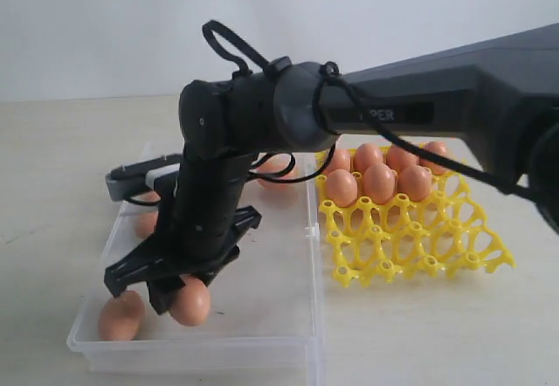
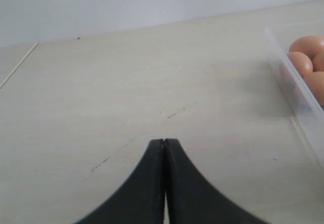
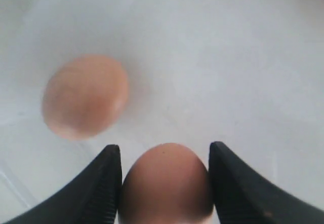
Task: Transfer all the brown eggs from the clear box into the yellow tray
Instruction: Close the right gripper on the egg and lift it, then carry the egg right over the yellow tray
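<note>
At the clear box's near edge, the right gripper clamps one brown egg by its sides, apparently ready to lift. The left gripper, fingers pressed together, idles outside the box. Farther back, the yellow tray's far cups hold placed eggs.

Right arm's upper link: pale lettering reads "PER", its start apparently covered by a black cable. No other text legible.
</note>
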`<state>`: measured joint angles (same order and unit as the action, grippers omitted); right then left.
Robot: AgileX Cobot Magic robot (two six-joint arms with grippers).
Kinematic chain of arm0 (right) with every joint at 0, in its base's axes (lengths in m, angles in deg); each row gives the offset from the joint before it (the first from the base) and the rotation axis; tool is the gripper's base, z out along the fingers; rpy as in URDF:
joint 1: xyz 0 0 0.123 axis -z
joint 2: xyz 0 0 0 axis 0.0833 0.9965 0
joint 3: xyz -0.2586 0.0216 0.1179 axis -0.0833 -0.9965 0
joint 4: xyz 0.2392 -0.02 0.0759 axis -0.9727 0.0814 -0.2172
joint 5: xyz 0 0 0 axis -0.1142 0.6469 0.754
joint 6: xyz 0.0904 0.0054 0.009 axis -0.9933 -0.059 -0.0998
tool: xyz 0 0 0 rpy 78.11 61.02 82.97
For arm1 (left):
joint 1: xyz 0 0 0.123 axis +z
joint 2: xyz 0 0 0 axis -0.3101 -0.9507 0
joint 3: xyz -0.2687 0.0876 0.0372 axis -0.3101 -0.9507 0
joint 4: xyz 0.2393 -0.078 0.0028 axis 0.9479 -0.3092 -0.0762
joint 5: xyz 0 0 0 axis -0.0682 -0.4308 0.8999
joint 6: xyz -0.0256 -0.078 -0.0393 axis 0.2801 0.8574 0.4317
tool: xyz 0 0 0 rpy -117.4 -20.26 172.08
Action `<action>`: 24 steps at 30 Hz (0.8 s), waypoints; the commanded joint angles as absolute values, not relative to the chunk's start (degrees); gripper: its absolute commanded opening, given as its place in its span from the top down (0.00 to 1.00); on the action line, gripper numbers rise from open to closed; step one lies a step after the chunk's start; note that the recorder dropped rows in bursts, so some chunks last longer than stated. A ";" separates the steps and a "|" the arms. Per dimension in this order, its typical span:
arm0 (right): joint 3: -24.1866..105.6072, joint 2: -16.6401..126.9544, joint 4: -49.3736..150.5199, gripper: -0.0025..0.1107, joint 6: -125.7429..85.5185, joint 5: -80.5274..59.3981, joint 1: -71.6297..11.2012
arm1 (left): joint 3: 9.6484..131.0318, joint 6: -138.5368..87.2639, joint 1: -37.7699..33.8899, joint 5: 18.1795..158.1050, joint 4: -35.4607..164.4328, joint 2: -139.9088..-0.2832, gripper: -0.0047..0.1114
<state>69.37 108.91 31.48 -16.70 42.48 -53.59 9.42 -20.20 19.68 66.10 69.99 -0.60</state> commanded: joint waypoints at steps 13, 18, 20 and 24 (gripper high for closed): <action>32.80 79.19 15.24 0.98 8.48 -14.37 -51.77 | 9.65 -19.94 19.80 66.45 69.92 -0.28 0.96; 21.59 71.57 11.87 0.98 14.11 -22.49 -43.90 | 9.65 -19.94 19.80 66.45 69.92 -0.28 0.96; 19.33 69.78 12.19 0.98 14.11 -22.32 -39.53 | 9.65 -19.94 19.80 66.45 69.92 -0.28 0.96; 17.80 68.54 16.86 0.98 12.77 -19.80 -31.43 | 9.65 -19.94 19.80 66.45 69.92 -0.28 0.96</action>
<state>18.68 69.56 13.69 13.08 -20.71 -35.94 9.42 -20.20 19.68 66.10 69.99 -0.60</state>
